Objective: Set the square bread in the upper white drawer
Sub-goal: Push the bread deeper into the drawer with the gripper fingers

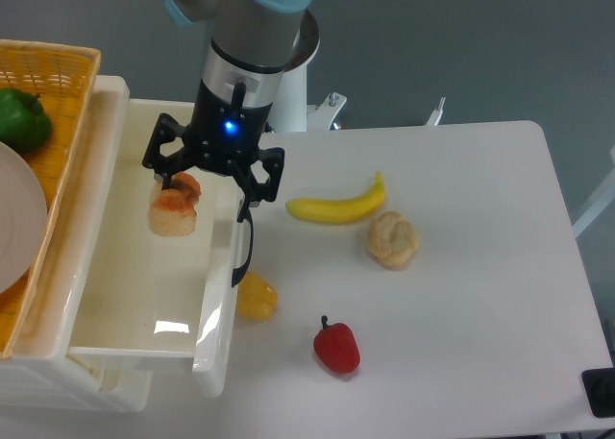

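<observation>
**Two tool fingers spread wide over the white drawer**

Two black fingers of the tool (209, 178) are spread apart, and they grip nothing. One finger (164, 160) is touching the bread; the other finger (258, 182) hangs over the front panel of the drawer. A small blue light glows on the tool.

The square bread (174, 209) is just under the tool, over the upper white drawer (144, 295). It hangs from the left finger, over the middle of the drawer. Its top looks toasted orange-brown and its sides look pale tan. The drawer is pulled out, and its curved black handle (246, 250) faces the tabletop (480, 295).

A yellow pepper (256, 296) lies next to the drawer front. A red pepper (336, 347) lies a bit further away. A banana (337, 205) and a puffy pale bun (392, 238) lie near each other to the right.

On the left sits an orange wicker basket (58, 93) with a green pepper (21, 118) and a white plate (17, 228) in it.
</observation>
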Controlling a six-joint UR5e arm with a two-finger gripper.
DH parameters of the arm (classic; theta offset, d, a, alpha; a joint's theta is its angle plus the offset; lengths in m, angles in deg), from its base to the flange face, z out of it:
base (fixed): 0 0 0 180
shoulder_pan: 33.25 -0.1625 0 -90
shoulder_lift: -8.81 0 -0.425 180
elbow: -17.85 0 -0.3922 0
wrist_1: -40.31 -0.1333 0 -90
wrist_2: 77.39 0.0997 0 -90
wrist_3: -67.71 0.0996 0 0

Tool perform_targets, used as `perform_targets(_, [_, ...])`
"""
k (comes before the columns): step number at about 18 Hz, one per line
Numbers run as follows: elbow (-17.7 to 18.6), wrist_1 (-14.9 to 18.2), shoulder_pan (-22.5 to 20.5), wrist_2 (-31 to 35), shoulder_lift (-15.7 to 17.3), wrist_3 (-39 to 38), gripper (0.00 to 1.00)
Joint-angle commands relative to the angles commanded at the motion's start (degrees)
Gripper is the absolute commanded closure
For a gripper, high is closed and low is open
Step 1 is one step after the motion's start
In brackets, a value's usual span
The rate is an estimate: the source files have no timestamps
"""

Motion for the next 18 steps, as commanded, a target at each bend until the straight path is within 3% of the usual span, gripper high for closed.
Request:
perform_targets(8, [0.00, -0.44, 0.18, 0.00, -1.94, 0.00, 0.00])
perform_targets(18, [-0.09, -1.23, -0.35, 0.00, -2.03, 0.09, 0.00])
